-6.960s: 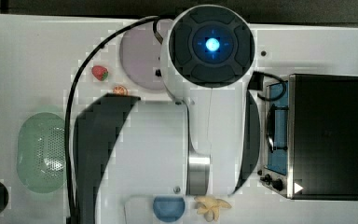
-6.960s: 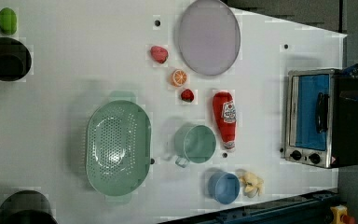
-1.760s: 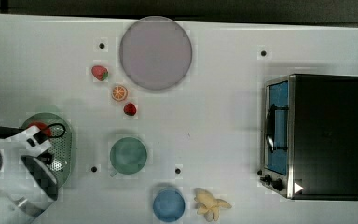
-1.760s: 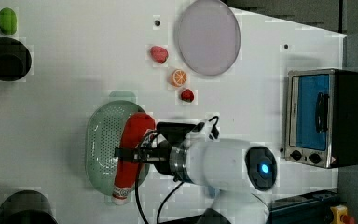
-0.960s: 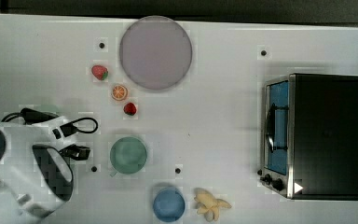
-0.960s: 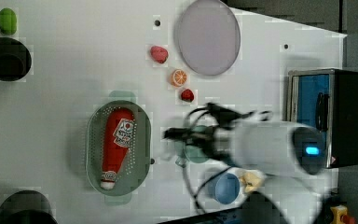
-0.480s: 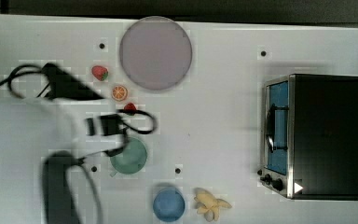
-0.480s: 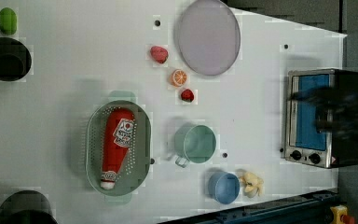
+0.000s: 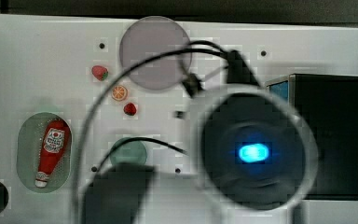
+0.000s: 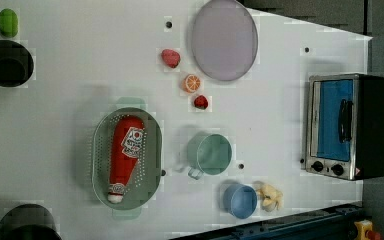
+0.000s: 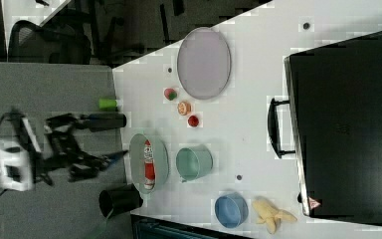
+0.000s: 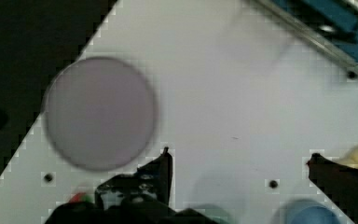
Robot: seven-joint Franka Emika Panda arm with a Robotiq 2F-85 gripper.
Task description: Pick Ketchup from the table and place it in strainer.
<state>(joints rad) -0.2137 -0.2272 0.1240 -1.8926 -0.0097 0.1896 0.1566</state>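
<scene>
Now the ketchup (image 10: 124,156) lies inside the strainer (image 10: 153,150), cap away from the plate (image 10: 224,39). Having let go, the gripper (image 12: 237,161) has pulled away with jaws spread, empty; the placing looks done.

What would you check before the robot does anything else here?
1. Ketchup inside the strainer: ok, it lies flat along the basket, cap toward the left view's bottom.
2. Gripper empty: ok, the fingers stand wide apart in the wrist view with nothing between them.
3. Gripper clear of the strainer: ok, the wrist view shows it above bare table near the plate.
4. Strainer upright on the table: ok.
5. Cup beside the strainer undisturbed: ok, upright and apart from it.
</scene>
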